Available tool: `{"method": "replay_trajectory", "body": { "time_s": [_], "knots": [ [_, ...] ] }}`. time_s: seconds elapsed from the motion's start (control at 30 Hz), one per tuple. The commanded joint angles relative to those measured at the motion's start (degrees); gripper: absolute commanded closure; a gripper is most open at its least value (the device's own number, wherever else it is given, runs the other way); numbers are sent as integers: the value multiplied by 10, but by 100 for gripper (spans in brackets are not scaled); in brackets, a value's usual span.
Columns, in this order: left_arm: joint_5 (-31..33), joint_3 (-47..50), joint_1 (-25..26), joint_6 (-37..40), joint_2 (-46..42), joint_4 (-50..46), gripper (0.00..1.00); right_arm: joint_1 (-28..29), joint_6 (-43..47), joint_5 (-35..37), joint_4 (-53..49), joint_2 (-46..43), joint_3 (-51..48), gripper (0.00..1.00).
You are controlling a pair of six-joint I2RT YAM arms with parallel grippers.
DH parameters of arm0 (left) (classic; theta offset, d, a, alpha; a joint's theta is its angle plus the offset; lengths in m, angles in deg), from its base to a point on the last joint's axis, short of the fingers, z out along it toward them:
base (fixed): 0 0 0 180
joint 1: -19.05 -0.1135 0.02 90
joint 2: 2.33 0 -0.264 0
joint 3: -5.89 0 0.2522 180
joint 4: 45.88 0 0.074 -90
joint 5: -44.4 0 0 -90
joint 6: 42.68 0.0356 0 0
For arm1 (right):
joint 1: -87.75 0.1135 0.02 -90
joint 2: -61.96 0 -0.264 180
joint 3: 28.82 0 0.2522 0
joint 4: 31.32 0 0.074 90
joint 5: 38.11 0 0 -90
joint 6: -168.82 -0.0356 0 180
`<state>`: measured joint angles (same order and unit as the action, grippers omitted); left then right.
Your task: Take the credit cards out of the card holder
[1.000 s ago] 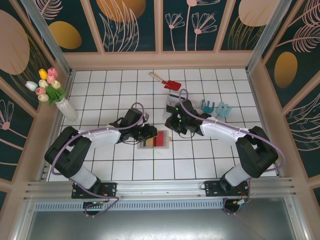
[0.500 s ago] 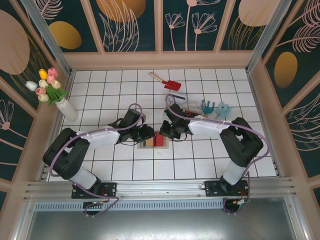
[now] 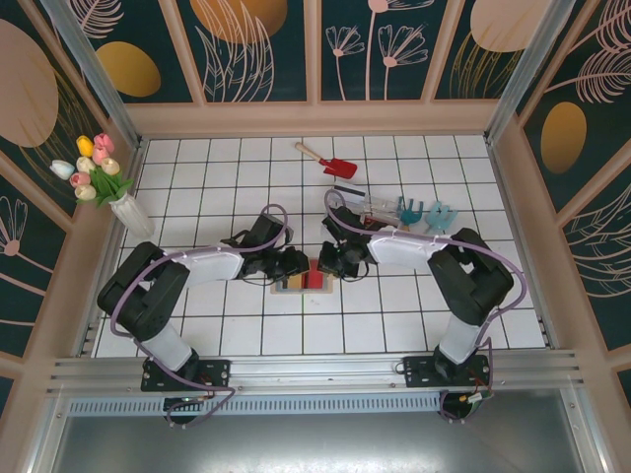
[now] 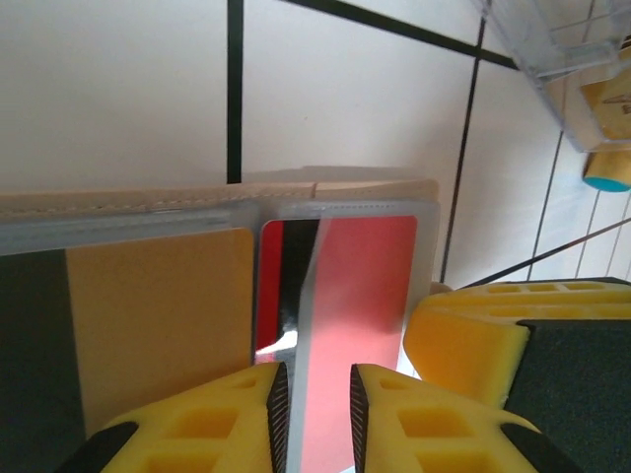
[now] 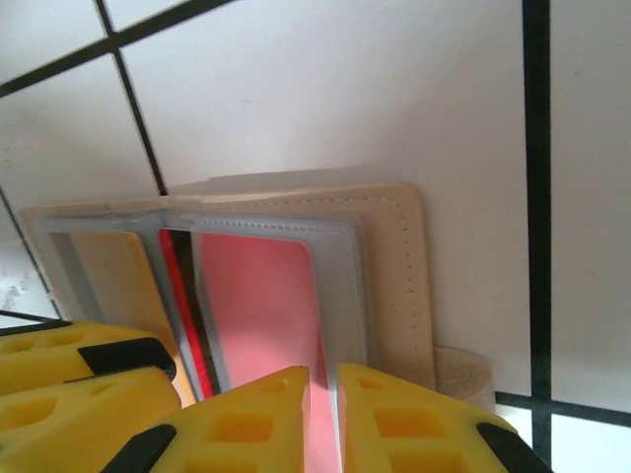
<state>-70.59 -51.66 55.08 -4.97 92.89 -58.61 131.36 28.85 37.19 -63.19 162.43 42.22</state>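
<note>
A second ago the right claw (image 3: 328,264) hung behind the card holder (image 3: 304,284), over by the clear tray (image 3: 378,205). Half a second ago it had dropped to the holder's right edge, and it sits there now with hardly any shift. The left claw (image 3: 293,264) has kept its place at the holder's left side, and its elbow has drawn in a little. The card holder lies open on the tiled table (image 3: 246,325) between the two claws and has not moved. Its tan outer edge (image 4: 197,192) frames the grey pocket leaves. One pocket holds a tan card (image 4: 158,315). The next holds a red card (image 4: 370,286), with a dark strip along its inner side. From the right wrist the same red card (image 5: 256,305) shows inside its grey pocket, with the holder's stitched tan border (image 5: 394,276) beyond it. The clear tray stands behind and to the right of the holder, well apart from it, and its contents are too small to make out. The left claw (image 4: 317,394) has its yellow fingers a little apart, with a grey pocket edge of the holder showing below between them. The right claw (image 5: 325,404) is pressed almost closed on the near edge of the red card's pocket. The two claws are just beside each other over the holder.
</note>
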Motion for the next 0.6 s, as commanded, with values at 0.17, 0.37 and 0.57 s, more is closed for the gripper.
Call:
{"method": "replay_trajectory", "body": {
  "time_s": [0.17,0.37,0.57],
  "knots": [
    [0,3,2,21,17,-18,72,-4,23,-21,-20,43,17,83],
    [40,-2,2,36,9,-58,69,-4,22,-22,-19,53,13,83],
    [71,-8,2,50,-8,-89,66,-5,29,7,-41,53,17,83]
  ]
}}
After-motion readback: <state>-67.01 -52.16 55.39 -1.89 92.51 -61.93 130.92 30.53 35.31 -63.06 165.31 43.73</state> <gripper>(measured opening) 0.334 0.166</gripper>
